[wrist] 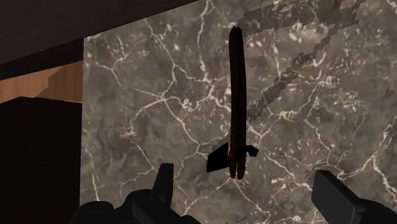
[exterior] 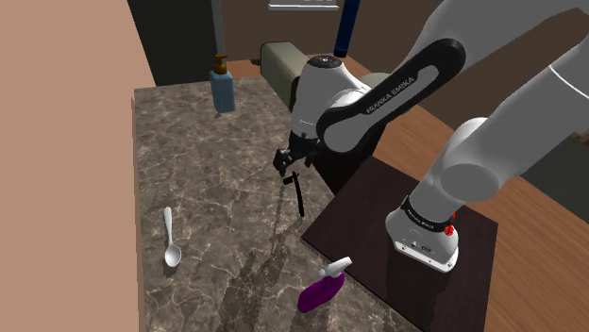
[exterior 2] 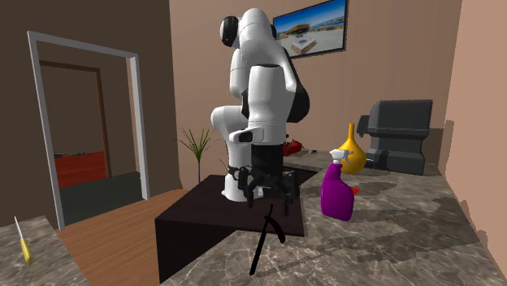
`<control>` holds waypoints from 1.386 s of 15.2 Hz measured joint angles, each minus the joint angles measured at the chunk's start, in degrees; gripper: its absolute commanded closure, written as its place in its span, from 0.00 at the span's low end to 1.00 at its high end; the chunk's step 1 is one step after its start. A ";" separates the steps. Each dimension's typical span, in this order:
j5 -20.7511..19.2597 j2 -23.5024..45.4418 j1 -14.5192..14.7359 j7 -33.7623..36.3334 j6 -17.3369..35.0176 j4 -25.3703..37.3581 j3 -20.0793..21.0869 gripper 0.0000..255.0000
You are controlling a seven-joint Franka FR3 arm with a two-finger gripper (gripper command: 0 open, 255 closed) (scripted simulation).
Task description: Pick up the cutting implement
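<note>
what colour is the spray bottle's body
The spray bottle body is purple; it shows best in the second exterior view.

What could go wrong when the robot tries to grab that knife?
The thin dark knife lies on the marbled stone counter, so the open black gripper might scrape the stone or close on nothing. The knife is also near the counter's edge, so a bump could perhaps push it off.

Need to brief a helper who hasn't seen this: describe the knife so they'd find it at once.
Find the dark marble counter, then the black gripper above its edge nearest the stand. Right below is the knife: long, thin and near-black with a short crossguard. The white spoon and purple spray bottle nearby are brighter and rounder.
</note>
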 measured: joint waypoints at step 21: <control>-0.36 1.23 -0.24 0.52 1.70 -0.40 0.42 1.00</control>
